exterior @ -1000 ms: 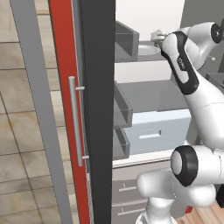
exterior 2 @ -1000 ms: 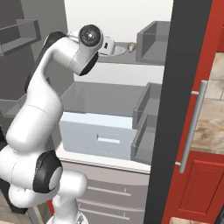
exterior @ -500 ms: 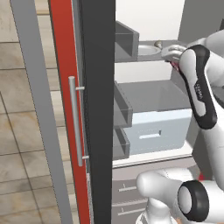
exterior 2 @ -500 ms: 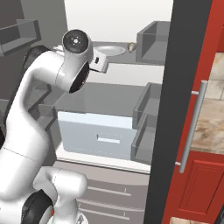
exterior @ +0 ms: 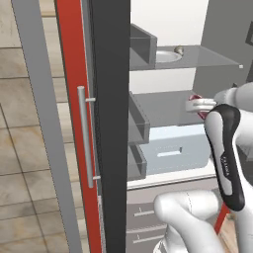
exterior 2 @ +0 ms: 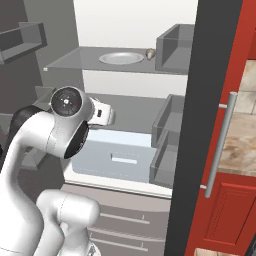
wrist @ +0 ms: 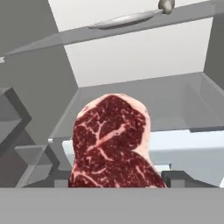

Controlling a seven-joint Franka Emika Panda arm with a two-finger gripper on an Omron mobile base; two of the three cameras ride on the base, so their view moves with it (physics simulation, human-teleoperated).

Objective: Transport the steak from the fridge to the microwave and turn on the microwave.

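One steak (wrist: pixel 114 144) fills hand view, seemingly grasped by fingers, in front of open fridge (exterior 2: pixel 125 107) shelves. Step: carry-out. Next: retract clear of doors, head for microwave.

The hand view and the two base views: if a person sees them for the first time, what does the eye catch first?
First comes the steak, dark red with pale streaks, large in the lower middle of the hand view, in front of the open fridge. In the right base view, a plate and a small brownish ball sit on the upper glass shelf. The fridge door, thick and dark-edged, stands open in the left base view.
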